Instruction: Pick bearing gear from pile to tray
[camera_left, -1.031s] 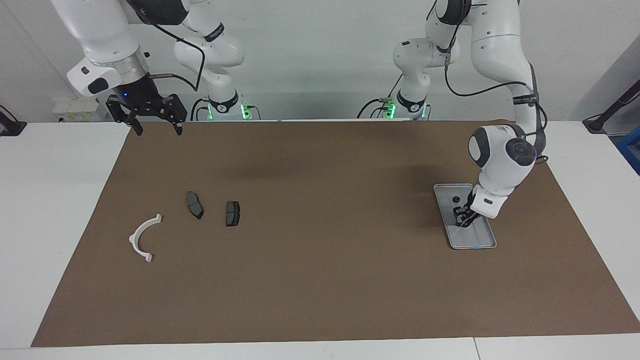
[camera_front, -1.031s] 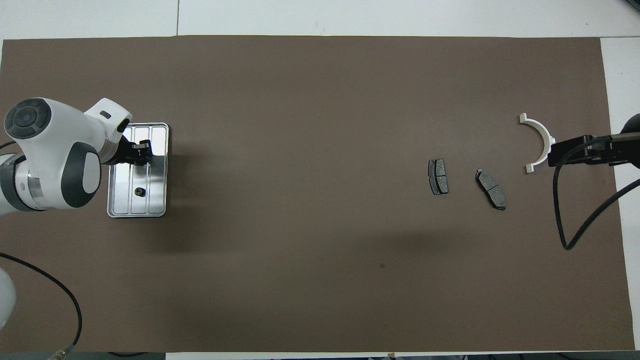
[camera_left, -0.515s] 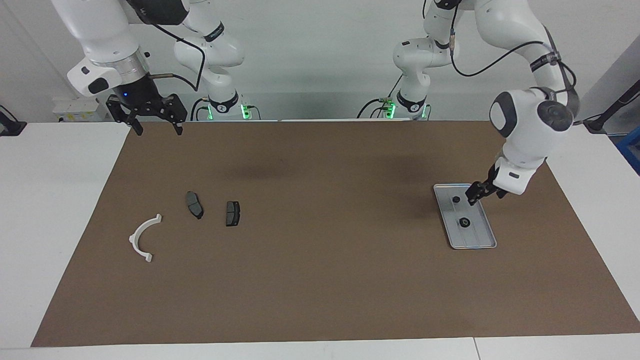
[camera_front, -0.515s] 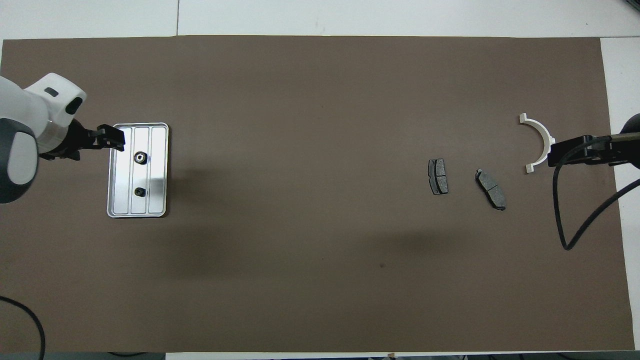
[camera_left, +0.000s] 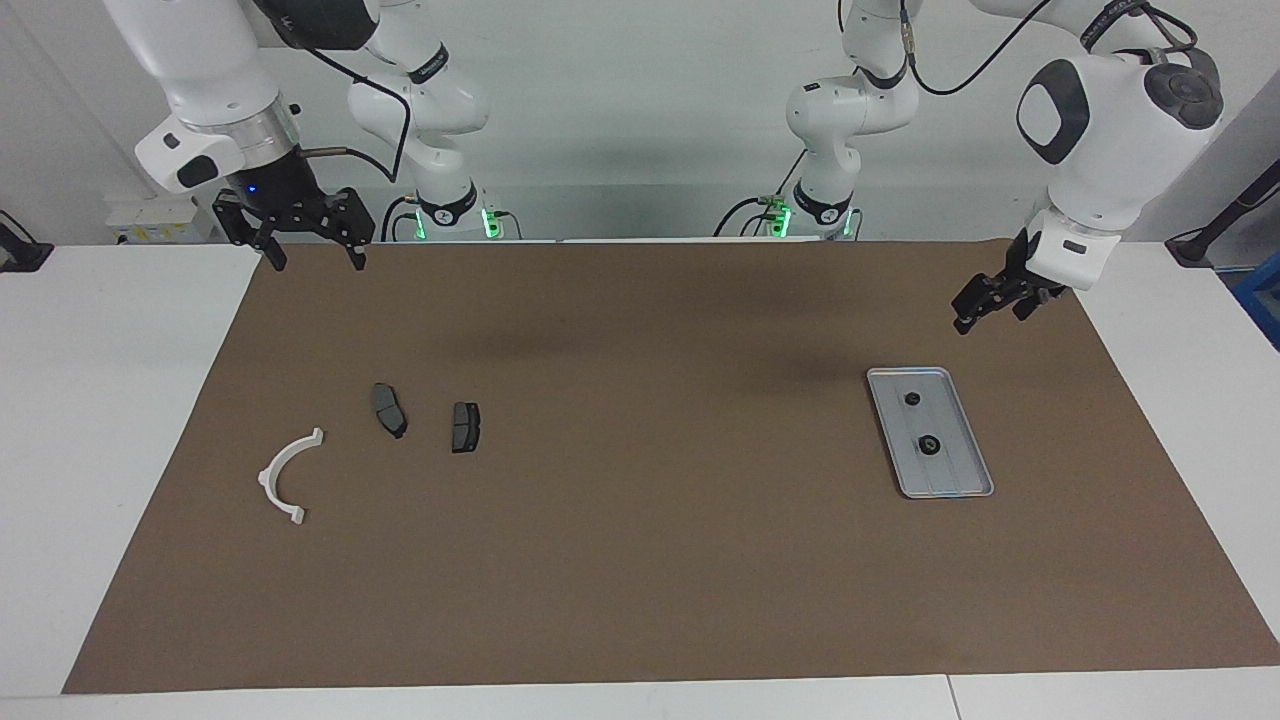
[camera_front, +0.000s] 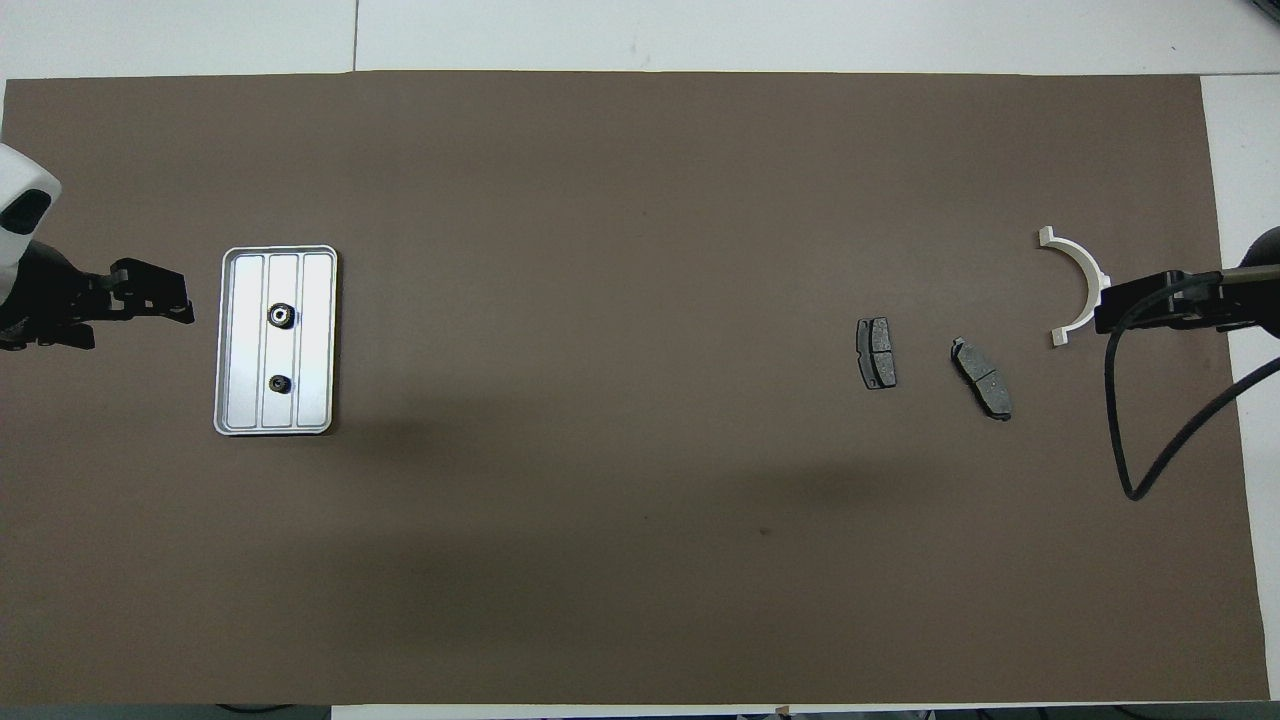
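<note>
Tray (camera_left: 958, 478), toward the left arm's end of the mat, is holding two bearing gears (camera_left: 929, 446), apart from each other. Left gripper (camera_left: 985, 303) is hanging above the mat beside the tray, carrying nothing, fingers wide open. Right gripper (camera_left: 314, 262) is waiting, fingers spread, empty, over the mat's right-arm end; brake pads (camera_left: 465, 427) and white bracket (camera_left: 287, 475) are lying at that end.

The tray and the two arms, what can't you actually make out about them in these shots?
- Two small black parts in the tray: too small in both views to name.
- Left gripper: the overhead view's edge cuts off its arm.
- Right gripper: in the overhead view it overlaps the white bracket; the facing view shows it raised, waiting.
</note>
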